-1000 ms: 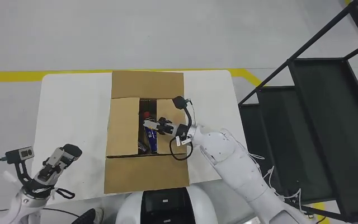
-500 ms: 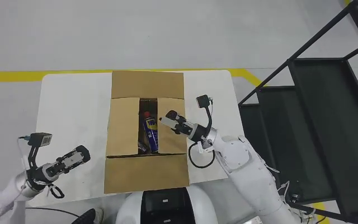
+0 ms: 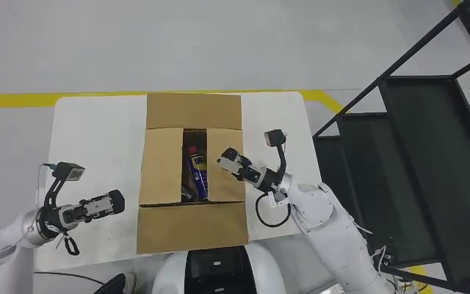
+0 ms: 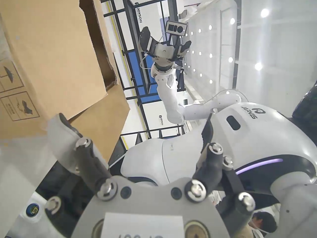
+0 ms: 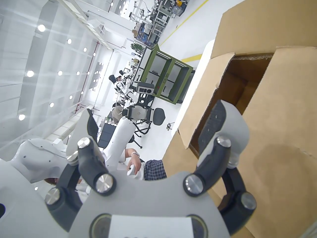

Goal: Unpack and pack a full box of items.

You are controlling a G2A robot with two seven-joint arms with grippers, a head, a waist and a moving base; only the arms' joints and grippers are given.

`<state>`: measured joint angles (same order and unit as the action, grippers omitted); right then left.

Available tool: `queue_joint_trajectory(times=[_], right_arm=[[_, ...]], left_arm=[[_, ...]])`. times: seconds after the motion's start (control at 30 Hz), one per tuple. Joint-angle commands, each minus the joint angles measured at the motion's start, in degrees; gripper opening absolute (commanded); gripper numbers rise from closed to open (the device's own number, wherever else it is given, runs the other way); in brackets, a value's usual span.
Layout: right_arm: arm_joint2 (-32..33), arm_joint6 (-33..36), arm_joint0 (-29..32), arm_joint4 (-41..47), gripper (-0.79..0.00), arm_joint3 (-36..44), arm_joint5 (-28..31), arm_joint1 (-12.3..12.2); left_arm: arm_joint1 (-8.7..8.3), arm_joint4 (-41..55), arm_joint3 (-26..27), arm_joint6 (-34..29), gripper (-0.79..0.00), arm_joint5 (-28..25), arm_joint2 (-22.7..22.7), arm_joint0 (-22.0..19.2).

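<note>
The white table (image 3: 88,132) carries the cardboard box (image 3: 194,110) at its middle, its far and near flaps folded outward and its left and right flaps lying inward. The far flap reaches nearly to the table's far edge and the near flap to the near edge. A black metal stair frame (image 3: 396,147) stands on the floor just past the table's right edge.

My right gripper (image 3: 226,159) hangs over the box's right flap (image 3: 224,165), beside the opening, its fingers spread wide with nothing between them. From my right wrist, one finger (image 5: 218,122) lies against the brown flap with the dark opening just beyond it.

My left gripper (image 3: 114,202) is over the tabletop left of the box, near the left flap's (image 3: 161,165) front corner. It is apart from the cardboard, and its fingers are likewise spread and empty. A strip of white tabletop lies between it and the box wall.

Inside the narrow opening a blue spray can (image 3: 197,173) with a red cap lies lengthwise. Beside it sit darker items (image 3: 186,192) that I cannot tell apart.
</note>
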<state>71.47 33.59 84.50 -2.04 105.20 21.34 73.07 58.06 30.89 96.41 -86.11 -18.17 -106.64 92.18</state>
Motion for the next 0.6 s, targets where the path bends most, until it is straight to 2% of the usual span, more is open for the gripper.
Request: queue_joint_trajectory(times=[0.0,0.13,0.2,0.27,0.33,0.57], right_arm=[[0.0,0.0,0.0,0.0,0.0,0.0,0.0,0.0],[-0.2,-0.11,-0.04,0.13,0.0,0.06,-0.62,-0.04],[-0.01,2.27,-0.16,2.69,0.0,-0.18,-1.03,-0.21],[1.72,4.9,0.0,2.99,0.0,-0.07,-2.57,-0.67],[3.57,7.19,1.12,4.11,0.0,0.79,-3.64,-1.13],[11.66,12.55,7.32,7.17,0.0,3.09,-6.56,-2.76]], left_arm=[[0.0,-0.01,0.0,0.0,0.0,-0.01,0.0,0.0],[0.0,-0.01,0.0,0.0,0.0,-0.01,0.0,0.0],[0.0,-0.9,0.05,0.92,0.0,0.08,0.1,0.21],[-0.08,-4.78,0.65,2.23,0.0,-0.62,0.79,1.29],[-0.15,-4.64,0.08,2.0,0.0,-0.66,1.42,1.64],[-1.61,-8.05,-2.64,1.2,0.0,-1.22,1.93,-1.47]])
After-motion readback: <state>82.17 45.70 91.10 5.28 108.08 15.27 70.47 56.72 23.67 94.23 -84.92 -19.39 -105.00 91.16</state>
